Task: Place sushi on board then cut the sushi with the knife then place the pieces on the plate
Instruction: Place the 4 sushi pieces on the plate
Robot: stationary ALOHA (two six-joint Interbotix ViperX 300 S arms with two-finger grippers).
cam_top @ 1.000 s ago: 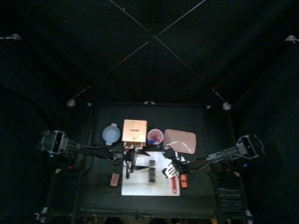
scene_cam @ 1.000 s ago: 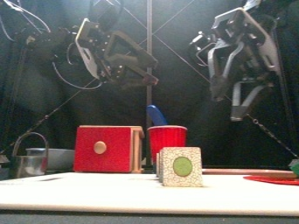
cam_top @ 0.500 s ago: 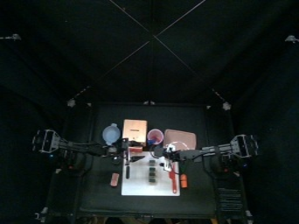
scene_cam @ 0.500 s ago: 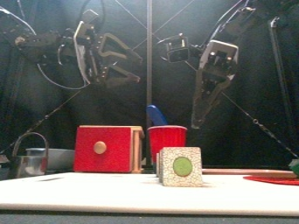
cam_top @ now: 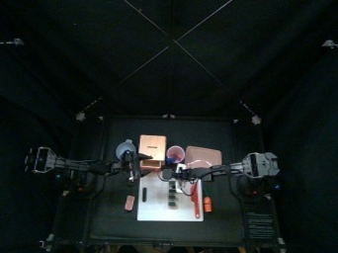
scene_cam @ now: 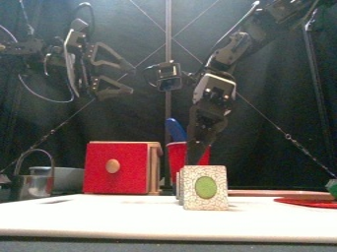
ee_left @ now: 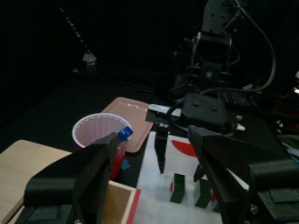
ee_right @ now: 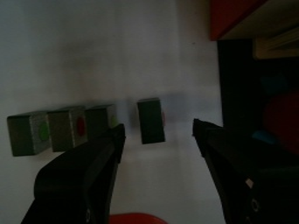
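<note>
Black jointed left arm and right arm, dark cables looped alongside

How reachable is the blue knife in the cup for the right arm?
Likely yes: right gripper hangs open beside the red cup, blue knife sticks up above the rim, nothing between; left gripper is off aside.

Sushi roll on cutting board, desk front-centre; behind, L to R: wooden box, cup, tray.
</note>
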